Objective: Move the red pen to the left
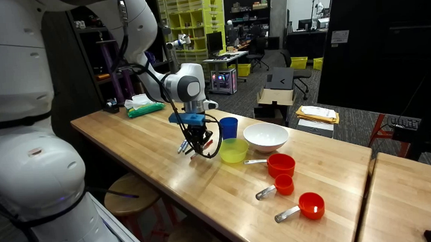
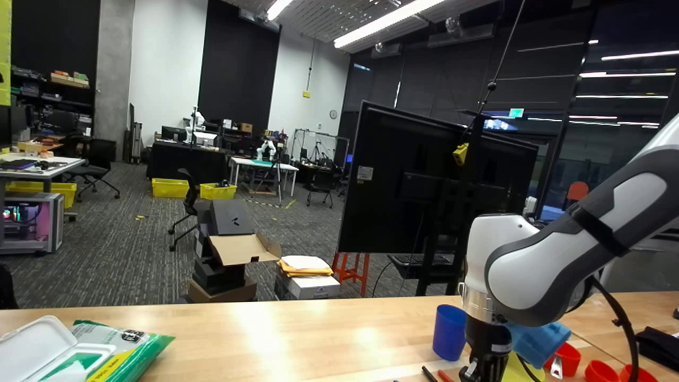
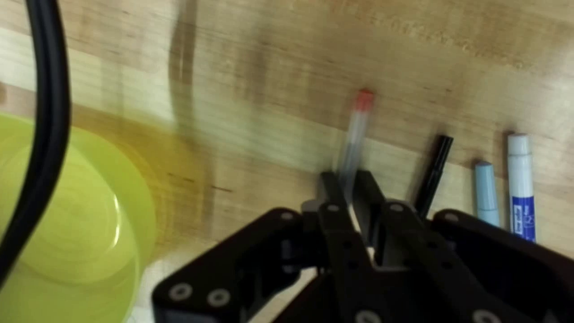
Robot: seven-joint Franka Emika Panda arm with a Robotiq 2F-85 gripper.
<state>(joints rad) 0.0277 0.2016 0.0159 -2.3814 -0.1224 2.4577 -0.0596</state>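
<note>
The red pen (image 3: 355,130) has a clear barrel and a red end. In the wrist view its red end points away from my gripper (image 3: 348,177), and its barrel runs between the two fingertips, which are closed against it. The pen's near part is hidden by the fingers. In an exterior view the red pen (image 1: 208,144) shows on both sides of my gripper (image 1: 201,151), close to the table top; whether it touches the table cannot be told. In an exterior view its red end (image 2: 444,376) shows at the bottom edge.
A black pen (image 3: 434,170), a light-blue-capped marker (image 3: 486,190) and a white marker with blue label (image 3: 521,179) lie beside the gripper. A yellow bowl (image 1: 232,156), blue cup (image 1: 229,128), white bowl (image 1: 266,145) and red measuring cups (image 1: 281,171) stand on the table's other side.
</note>
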